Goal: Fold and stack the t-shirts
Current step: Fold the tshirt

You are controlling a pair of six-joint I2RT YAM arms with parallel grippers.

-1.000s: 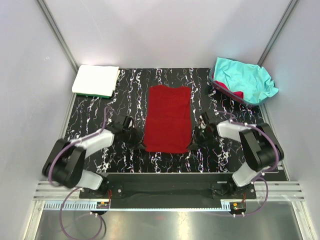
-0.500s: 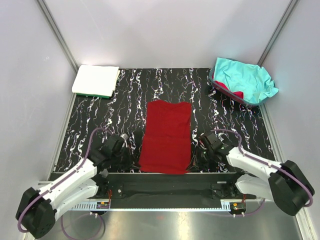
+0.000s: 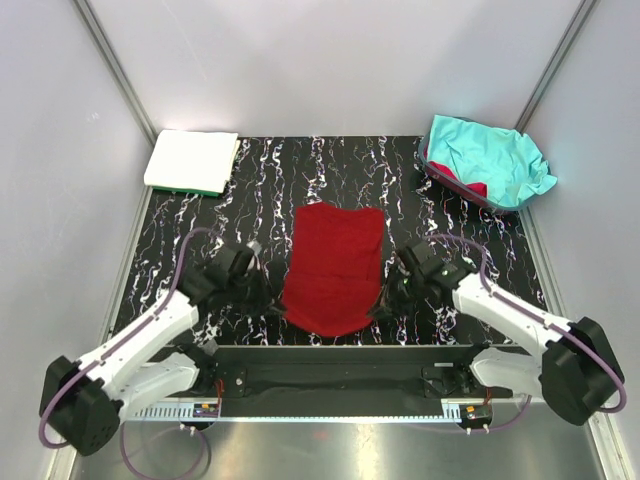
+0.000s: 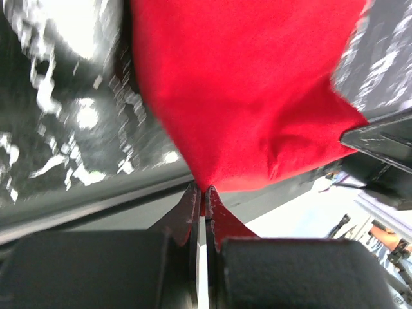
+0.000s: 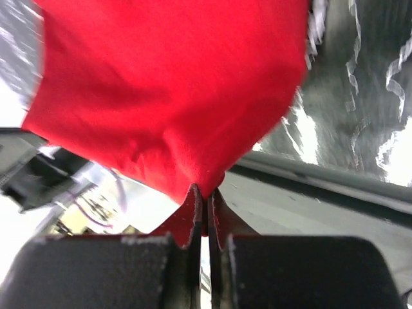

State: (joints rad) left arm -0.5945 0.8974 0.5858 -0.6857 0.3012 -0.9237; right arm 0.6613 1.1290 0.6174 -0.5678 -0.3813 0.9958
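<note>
At the far left corner of the bench (image 3: 330,442), on the black marbled mat (image 3: 180,255), a folded white t-shirt (image 3: 190,158) sits on a green t-shirt (image 3: 197,189), of which only an edge shows.

Toward the near edge, the left claw (image 3: 268,300) is pressed together on the near left corner of the dark red t-shirt (image 3: 335,262). Its wrist view shows cloth pinched at the fingertips.

The shirt lies in the middle of the mat. Its long axis runs from the near edge toward the far edge, and its near hem sags between the two grips. The right claw (image 3: 385,298) pinches the near right corner in the same way.

Each arm is nearest its own corner, and the free far hem lies straight ahead of both claws. A fold would probably carry the near hem that way.

At the far right corner a shallow bin (image 3: 468,192) holds a crumpled turquoise t-shirt (image 3: 490,155), with a scrap of red cloth (image 3: 474,187) under it.
</note>
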